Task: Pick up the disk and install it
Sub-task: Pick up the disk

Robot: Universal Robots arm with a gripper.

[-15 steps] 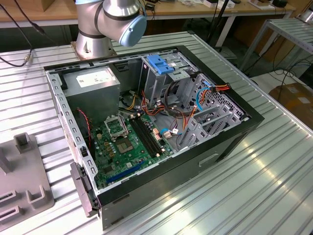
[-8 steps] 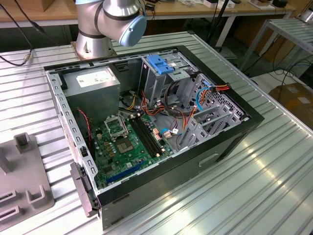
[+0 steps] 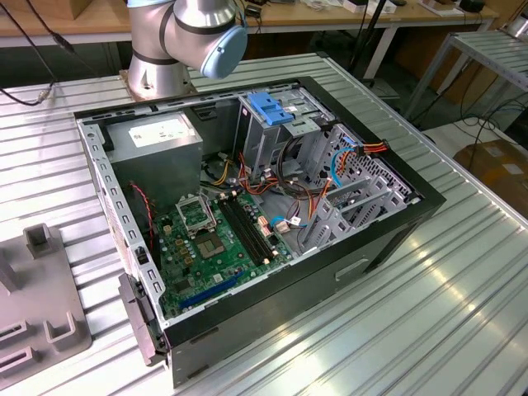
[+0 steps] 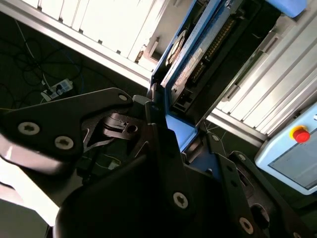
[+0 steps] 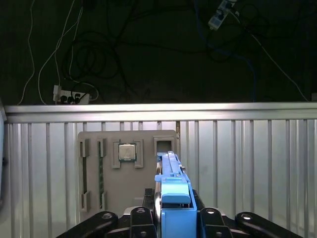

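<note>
The hand [image 5: 174,217] clamps the disk [image 5: 171,171] edge-on, long axis pointing straight out from it.

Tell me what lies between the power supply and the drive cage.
In the exterior view, loose yellow, red and black wires run between the power supply and the drive cage.

An open computer case [image 3: 330,276] sits on the ribbed bench [image 3: 437,322]. Inside is a green board [image 3: 216,241]. A grey tray [image 5: 130,191] holds a small square chip [image 5: 127,151].
</note>
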